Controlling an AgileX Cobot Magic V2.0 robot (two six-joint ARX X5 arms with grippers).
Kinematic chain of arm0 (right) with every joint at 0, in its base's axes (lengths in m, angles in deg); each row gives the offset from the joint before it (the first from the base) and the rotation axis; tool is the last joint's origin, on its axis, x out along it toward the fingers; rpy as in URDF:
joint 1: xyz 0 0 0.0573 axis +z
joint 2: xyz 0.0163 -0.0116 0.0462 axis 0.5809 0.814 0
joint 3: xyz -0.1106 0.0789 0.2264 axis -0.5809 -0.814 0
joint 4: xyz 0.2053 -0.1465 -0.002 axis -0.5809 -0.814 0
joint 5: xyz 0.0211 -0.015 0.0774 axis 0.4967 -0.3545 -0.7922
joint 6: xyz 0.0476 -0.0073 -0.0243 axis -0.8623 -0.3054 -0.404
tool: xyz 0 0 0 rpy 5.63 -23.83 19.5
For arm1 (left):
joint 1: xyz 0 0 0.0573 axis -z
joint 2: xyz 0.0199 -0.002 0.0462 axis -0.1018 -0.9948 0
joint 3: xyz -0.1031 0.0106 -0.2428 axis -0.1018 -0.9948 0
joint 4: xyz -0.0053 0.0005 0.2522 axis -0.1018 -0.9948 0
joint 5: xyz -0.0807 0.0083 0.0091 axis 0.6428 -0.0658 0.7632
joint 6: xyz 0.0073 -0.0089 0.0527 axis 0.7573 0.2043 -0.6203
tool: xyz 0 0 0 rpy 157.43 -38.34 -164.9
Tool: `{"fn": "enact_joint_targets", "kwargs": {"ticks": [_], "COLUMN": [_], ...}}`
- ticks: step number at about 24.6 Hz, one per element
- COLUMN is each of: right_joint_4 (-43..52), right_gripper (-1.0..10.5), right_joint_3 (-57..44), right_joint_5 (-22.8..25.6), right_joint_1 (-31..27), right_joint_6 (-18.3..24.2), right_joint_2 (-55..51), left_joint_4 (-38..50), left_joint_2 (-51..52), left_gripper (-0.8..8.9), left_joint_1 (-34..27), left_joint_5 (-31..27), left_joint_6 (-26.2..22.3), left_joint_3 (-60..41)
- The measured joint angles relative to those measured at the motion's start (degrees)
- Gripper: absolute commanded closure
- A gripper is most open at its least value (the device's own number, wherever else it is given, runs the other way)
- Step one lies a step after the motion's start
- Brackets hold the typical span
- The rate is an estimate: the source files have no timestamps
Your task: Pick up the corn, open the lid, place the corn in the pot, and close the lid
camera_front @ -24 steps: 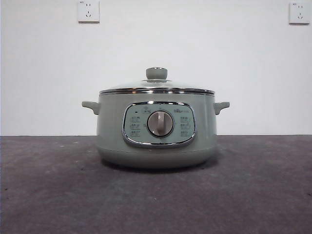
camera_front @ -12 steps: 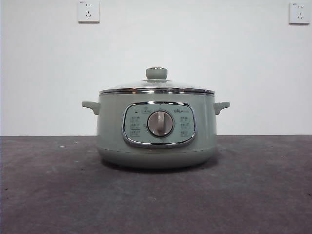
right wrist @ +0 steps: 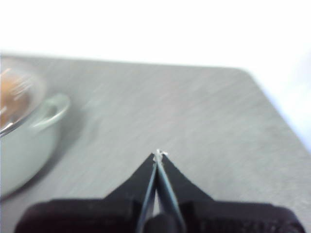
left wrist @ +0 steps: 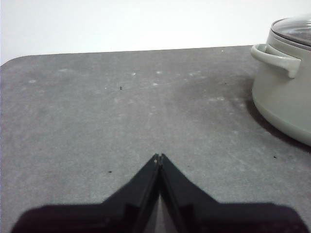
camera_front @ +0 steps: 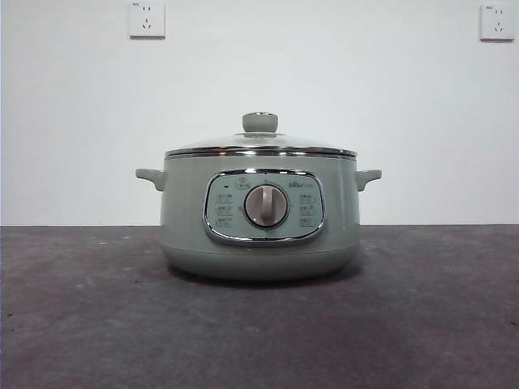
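Note:
The sage-green pot (camera_front: 259, 219) stands in the middle of the table with the glass lid (camera_front: 260, 144) sitting on it, knob up. In the right wrist view an orange shape, the corn (right wrist: 12, 97), shows blurred through the lid inside the pot (right wrist: 24, 141). My left gripper (left wrist: 159, 157) is shut and empty over bare table, well off to one side of the pot (left wrist: 284, 97). On the pot's other side my right gripper (right wrist: 159, 154) is also shut and empty. Neither gripper appears in the front view.
The dark grey table (camera_front: 259, 324) runs to a white wall with two sockets (camera_front: 147, 19). A rounded table corner (right wrist: 248, 75) lies beyond my right gripper, and another corner (left wrist: 14, 60) beyond my left.

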Motion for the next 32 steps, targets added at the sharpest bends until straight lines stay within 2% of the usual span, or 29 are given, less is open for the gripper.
{"fn": "enact_joint_targets", "kwargs": {"ticks": [2, 4, 7, 10, 18, 32], "right_joint_4": [9.0, 16.8, 22.7, 24.5, 23.9, 23.7], "right_gripper": [9.5, 9.5, 9.5, 9.5, 9.5, 9.5], "right_joint_3": [-9.6, -19.2, -27.3, -32.8, -39.0, -39.1], "right_joint_5": [-2.6, -8.1, -15.9, -21.7, -22.9, -22.7], "right_joint_1": [-3.8, -7.3, -10.5, -12.8, -16.4, -16.7], "right_joint_6": [0.7, 0.9, 1.0, 1.0, 1.0, 2.3], "right_joint_2": [-5.2, -10.2, -14.0, -16.3, -19.8, -20.7], "left_joint_4": [0.0, 0.0, 0.0, 0.0, 0.0, 0.0], "left_joint_2": [0.0, 0.0, 0.0, 0.0, 0.0, 0.0], "left_gripper": [8.16, 8.16, 8.16, 8.16, 8.16, 8.16], "left_joint_1": [0.0, 0.0, 0.0, 0.0, 0.0, 0.0], "left_joint_5": [0.0, 0.0, 0.0, 0.0, 0.0, 0.0], "left_joint_6": [0.0, 0.0, 0.0, 0.0, 0.0, 0.0], "left_joint_3": [0.0, 0.0, 0.0, 0.0, 0.0, 0.0]}}
